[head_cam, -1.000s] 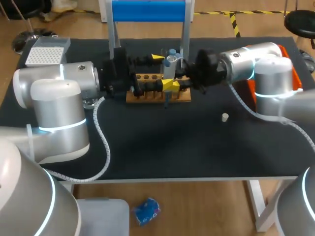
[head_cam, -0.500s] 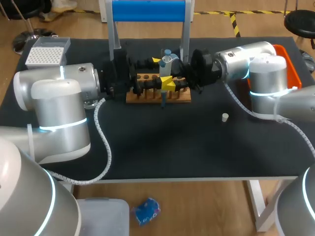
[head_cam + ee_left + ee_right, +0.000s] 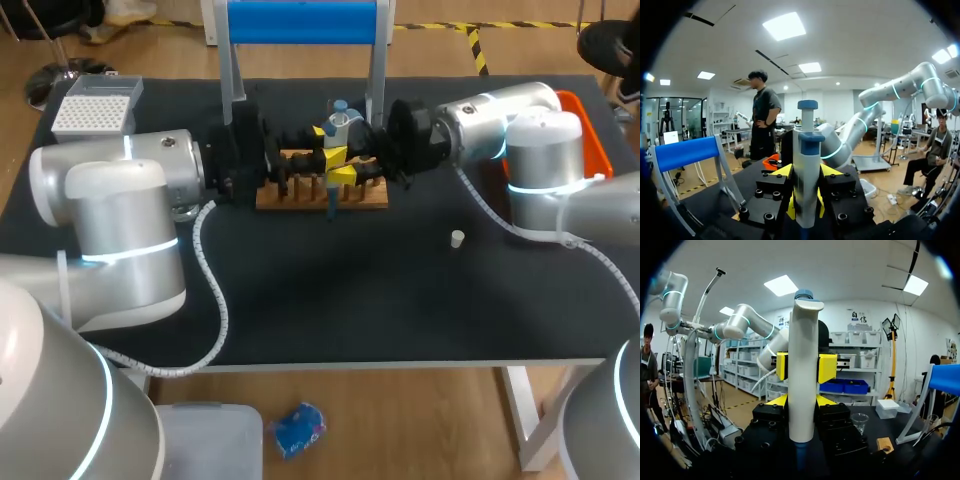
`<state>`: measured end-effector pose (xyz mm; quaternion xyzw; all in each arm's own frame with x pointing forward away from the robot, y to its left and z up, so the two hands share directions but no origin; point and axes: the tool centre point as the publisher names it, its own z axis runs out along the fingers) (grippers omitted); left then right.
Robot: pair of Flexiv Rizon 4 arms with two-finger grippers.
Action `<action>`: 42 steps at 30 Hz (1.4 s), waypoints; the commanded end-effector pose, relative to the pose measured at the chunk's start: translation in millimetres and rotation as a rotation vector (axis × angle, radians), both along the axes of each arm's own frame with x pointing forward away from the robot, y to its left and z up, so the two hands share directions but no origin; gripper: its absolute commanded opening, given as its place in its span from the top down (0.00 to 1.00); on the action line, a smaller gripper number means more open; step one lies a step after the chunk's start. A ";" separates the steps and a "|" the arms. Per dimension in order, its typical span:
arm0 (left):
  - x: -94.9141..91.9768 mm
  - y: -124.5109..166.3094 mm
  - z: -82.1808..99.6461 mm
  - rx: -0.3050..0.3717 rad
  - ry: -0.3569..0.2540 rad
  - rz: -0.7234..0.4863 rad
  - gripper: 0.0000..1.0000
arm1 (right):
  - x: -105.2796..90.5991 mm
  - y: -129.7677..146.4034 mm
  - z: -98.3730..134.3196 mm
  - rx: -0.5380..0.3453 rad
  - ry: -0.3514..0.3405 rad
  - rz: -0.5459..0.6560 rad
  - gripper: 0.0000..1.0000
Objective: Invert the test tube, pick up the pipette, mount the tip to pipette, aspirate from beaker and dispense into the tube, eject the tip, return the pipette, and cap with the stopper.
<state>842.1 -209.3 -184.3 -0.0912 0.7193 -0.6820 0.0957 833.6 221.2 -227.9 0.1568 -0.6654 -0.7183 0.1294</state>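
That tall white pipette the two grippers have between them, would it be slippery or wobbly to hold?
Probably stiff: the pipette stands straight between the left gripper and right gripper. Its smooth, glossy body looks somewhat slippery. Tall and narrow, it would likely tip if stood alone.

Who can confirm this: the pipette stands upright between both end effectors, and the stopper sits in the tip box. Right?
No. The stopper lies on the bare table, right of the rack, not in the tip box; the head view shows it. The pipette does stand upright between the left end effector and the right end effector.
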 end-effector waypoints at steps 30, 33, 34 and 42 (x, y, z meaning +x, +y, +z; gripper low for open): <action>41.8 38.8 36.9 0.023 -0.019 0.180 1.00 | 5.0 -57.5 5.4 -0.110 0.019 -0.092 0.00; 46.9 41.0 37.9 0.040 -0.012 0.205 1.00 | 3.7 -61.9 7.9 -0.131 0.012 -0.108 0.00; 48.9 42.3 38.2 0.042 -0.007 0.216 1.00 | 6.4 -66.5 9.7 -0.142 0.009 -0.121 0.00; 72.2 57.8 38.1 0.095 0.070 0.378 1.00 | 13.3 -96.5 25.5 -0.209 -0.004 -0.239 0.00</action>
